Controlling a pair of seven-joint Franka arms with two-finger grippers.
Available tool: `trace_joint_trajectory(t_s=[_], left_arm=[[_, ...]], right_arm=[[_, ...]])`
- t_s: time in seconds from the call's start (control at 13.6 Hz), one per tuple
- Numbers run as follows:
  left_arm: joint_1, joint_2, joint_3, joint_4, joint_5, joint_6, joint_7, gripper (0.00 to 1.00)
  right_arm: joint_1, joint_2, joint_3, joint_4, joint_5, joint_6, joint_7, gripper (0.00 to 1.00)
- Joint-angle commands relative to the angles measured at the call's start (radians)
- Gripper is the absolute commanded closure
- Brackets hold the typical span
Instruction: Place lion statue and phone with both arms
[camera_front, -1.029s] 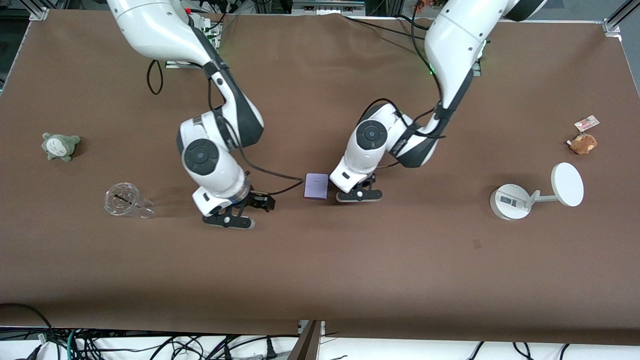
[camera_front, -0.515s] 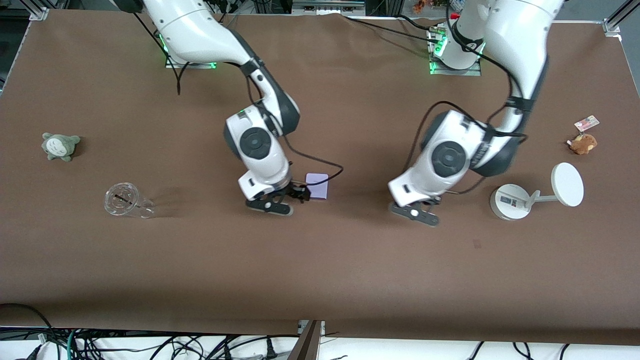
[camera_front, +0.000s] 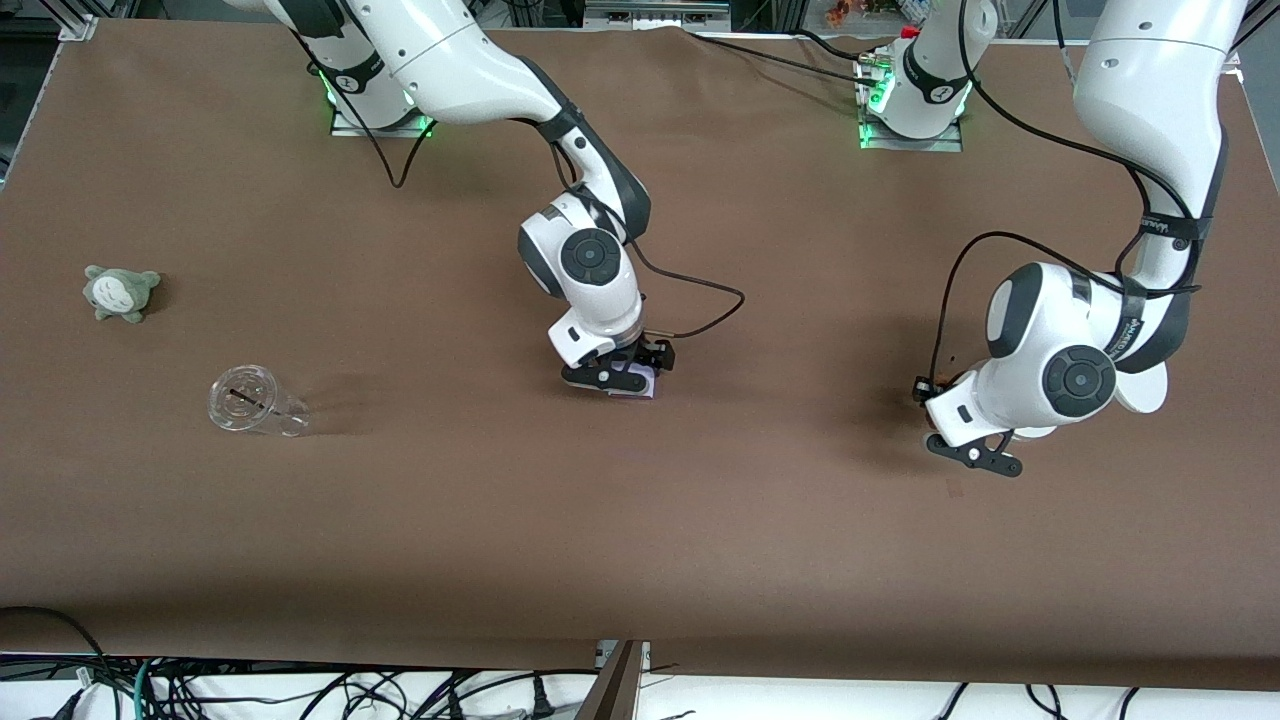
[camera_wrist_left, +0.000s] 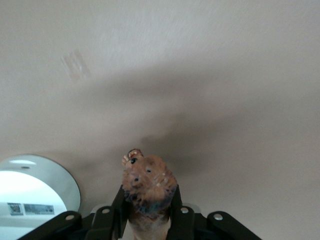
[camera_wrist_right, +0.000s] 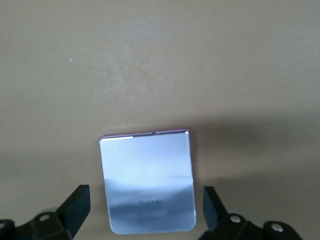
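My right gripper (camera_wrist_right: 145, 212) straddles the phone (camera_wrist_right: 148, 182), jaws apart; my left gripper (camera_wrist_left: 148, 212) clamps the lion statue (camera_wrist_left: 148, 187) over bare desk (camera_front: 700, 520) beside the white stand (camera_wrist_left: 35, 182).

**Both arms have shifted toward the left arm's end**

The right gripper (camera_front: 620, 380) has travelled to directly over the phone (camera_wrist_right: 148, 181), its jaws now spread on either side of it. The left gripper (camera_front: 972, 452), clamping the lion statue (camera_wrist_left: 148, 186), has left the phone's side and now hangs beside the white stand (camera_wrist_left: 35, 192).
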Motion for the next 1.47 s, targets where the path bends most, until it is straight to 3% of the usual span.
trace_joint_trajectory(t_s=[0.0, 0.29, 0.59, 0.66, 0.88, 0.96, 1.03, 1.1, 1.4], left_arm=[[0.008, -0.004, -0.006, -0.050, 0.024, 0.035, 0.003, 0.95], [0.028, 0.004, -0.006, -0.128, 0.047, 0.153, 0.003, 0.94], [0.050, 0.004, -0.007, -0.130, 0.049, 0.156, 0.005, 0.92], [0.051, 0.004, -0.007, -0.130, 0.049, 0.156, 0.005, 0.91], [0.053, 0.007, -0.007, -0.130, 0.047, 0.154, 0.005, 0.83], [0.053, 0.007, -0.009, -0.130, 0.047, 0.154, 0.005, 0.74], [0.051, 0.005, -0.009, -0.127, 0.047, 0.150, 0.003, 0.14], [0.047, 0.004, -0.009, -0.124, 0.047, 0.148, 0.003, 0.00], [0.045, -0.024, -0.013, -0.098, 0.047, 0.101, -0.001, 0.00]], right_arm=[[0.018, 0.035, -0.012, 0.037, -0.002, 0.002, 0.015, 0.00], [0.018, 0.051, -0.012, 0.037, -0.012, 0.019, 0.013, 0.00], [0.018, 0.054, -0.013, 0.038, -0.012, 0.021, 0.011, 0.00], [0.018, 0.054, -0.013, 0.038, -0.012, 0.021, 0.010, 0.08], [0.016, 0.058, -0.013, 0.038, -0.030, 0.045, -0.002, 0.47], [0.009, 0.045, -0.021, 0.038, -0.050, 0.035, -0.016, 0.51], [-0.005, 0.017, -0.031, 0.038, -0.056, 0.009, -0.040, 0.51], [-0.020, -0.007, -0.047, 0.038, -0.053, -0.054, -0.095, 0.51], [-0.158, -0.098, -0.053, 0.032, -0.042, -0.190, -0.310, 0.51]])
